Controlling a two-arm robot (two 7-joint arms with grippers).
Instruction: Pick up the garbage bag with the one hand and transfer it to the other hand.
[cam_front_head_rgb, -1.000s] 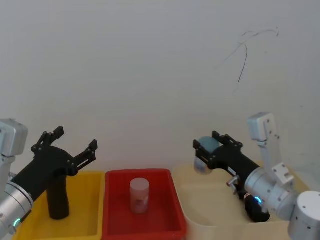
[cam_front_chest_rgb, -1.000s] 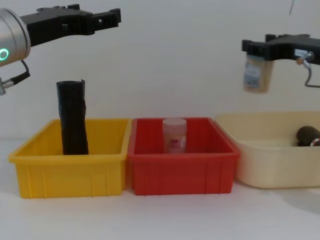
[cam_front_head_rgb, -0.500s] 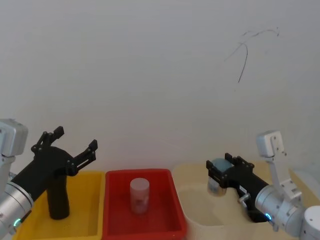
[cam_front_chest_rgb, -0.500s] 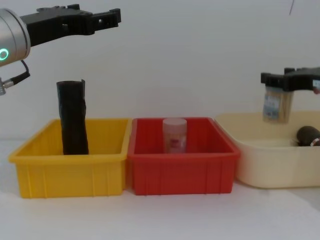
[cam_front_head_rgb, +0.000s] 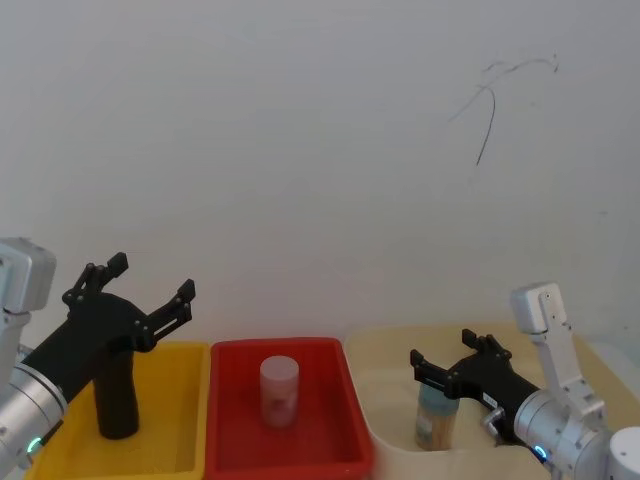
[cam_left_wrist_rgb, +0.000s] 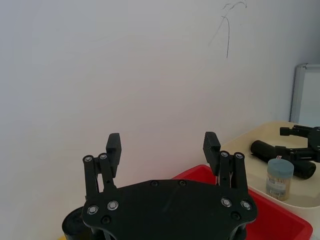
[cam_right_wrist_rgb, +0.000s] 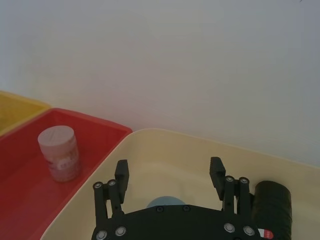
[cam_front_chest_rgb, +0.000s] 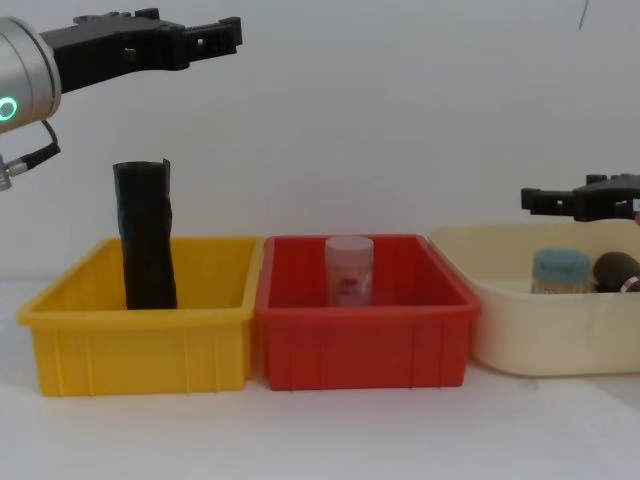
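Note:
The garbage bag (cam_right_wrist_rgb: 272, 201), a smooth black roll with a red-and-white label, lies on its side in the cream tub (cam_front_chest_rgb: 520, 335); from the chest its end (cam_front_chest_rgb: 618, 270) peeks over the rim. My right gripper (cam_front_head_rgb: 445, 352) (cam_front_chest_rgb: 565, 195) hovers open just above a blue-lidded jar (cam_front_chest_rgb: 559, 272) that stands in the same tub, beside the roll. My left gripper (cam_front_head_rgb: 150, 278) (cam_front_chest_rgb: 195, 28) is raised high over the yellow bin (cam_front_chest_rgb: 140, 345), open and empty.
A taller crinkled black roll (cam_front_chest_rgb: 148, 235) stands upright in the yellow bin. The red bin (cam_front_chest_rgb: 365, 340) in the middle holds a pink jar (cam_front_chest_rgb: 349, 270). The three containers sit side by side against a white wall.
My right gripper came down into the cream tub with the blue-lidded jar, set it standing there and opened. The left arm has not moved.

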